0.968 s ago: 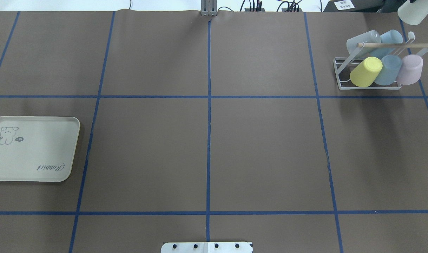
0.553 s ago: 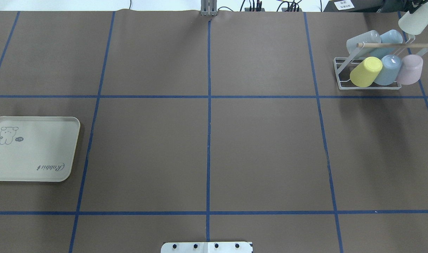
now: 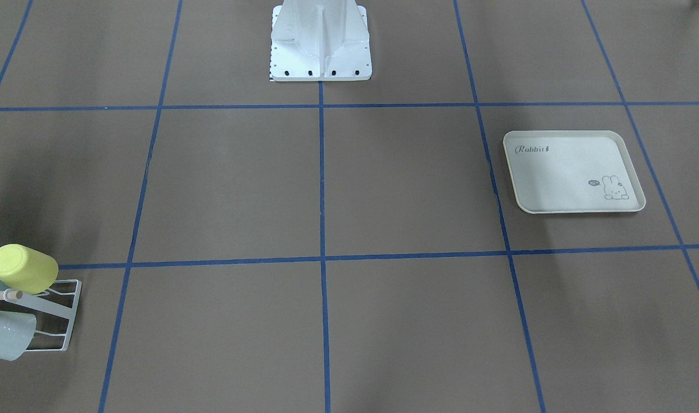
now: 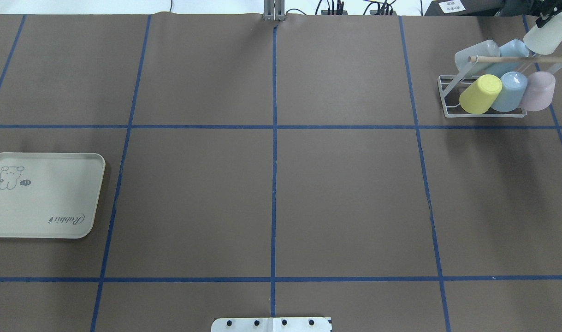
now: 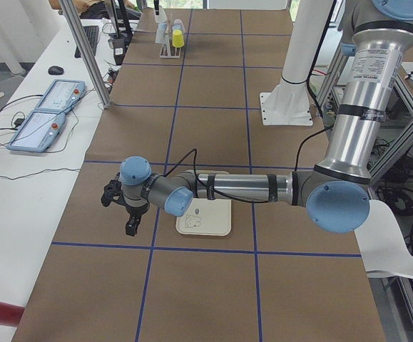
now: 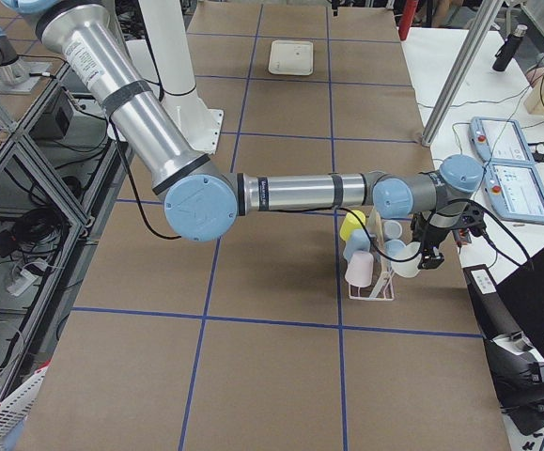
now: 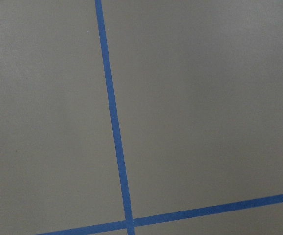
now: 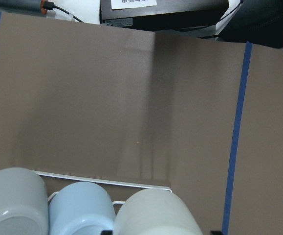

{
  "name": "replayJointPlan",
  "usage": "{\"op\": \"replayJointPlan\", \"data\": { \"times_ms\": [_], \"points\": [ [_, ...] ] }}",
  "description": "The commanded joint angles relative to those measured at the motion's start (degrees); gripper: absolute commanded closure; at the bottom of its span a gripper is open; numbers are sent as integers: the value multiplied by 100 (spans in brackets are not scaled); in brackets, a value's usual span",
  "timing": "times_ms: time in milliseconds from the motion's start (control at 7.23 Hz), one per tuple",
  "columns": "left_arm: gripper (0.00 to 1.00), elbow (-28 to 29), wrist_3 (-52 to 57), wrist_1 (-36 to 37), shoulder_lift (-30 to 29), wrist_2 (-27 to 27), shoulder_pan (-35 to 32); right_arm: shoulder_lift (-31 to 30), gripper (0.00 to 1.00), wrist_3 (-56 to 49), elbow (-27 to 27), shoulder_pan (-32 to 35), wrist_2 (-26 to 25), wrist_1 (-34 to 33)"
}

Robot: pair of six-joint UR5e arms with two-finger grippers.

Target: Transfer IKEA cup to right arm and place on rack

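Pale cup [image 4: 547,37] lower, closer to the wooden rod [image 4: 516,59] (off the top edge).

A brown tabletop [image 4: 345,193] is ruled into large squares by blue tape [image 4: 274,184]. A cream rabbit-print tray [image 4: 45,207] lies flat at its left edge. The white wire rack [image 4: 443,99] stands in the far right corner, and a white mounting base [image 3: 320,46] sits at the robot's edge.

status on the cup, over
Left gripper near tray, open. Right gripper shut on cup, above end of rack, not seated. Five cups racked; path looks clear.
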Motion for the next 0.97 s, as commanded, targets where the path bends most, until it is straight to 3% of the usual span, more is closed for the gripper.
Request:
{"op": "replayJointPlan", "data": {
  "times_ms": [0, 415, 553, 830],
  "points": [
    [0, -12, -10, 3, -4, -29, 0, -23, 93, -59, -60, 0, -17, 10],
    [0, -12, -18, 3, -4, -47, 0, -24, 91, -173, -112, 17, -17, 19],
    [0, -12, -18, 3, -4, -47, 0, -41, 85, -165, -113, 0, -17, 19],
    [0, -12, -18, 11, -4, -64, 0, -76, 18, -156, -113, -79, -34, 45]
  ]
}}
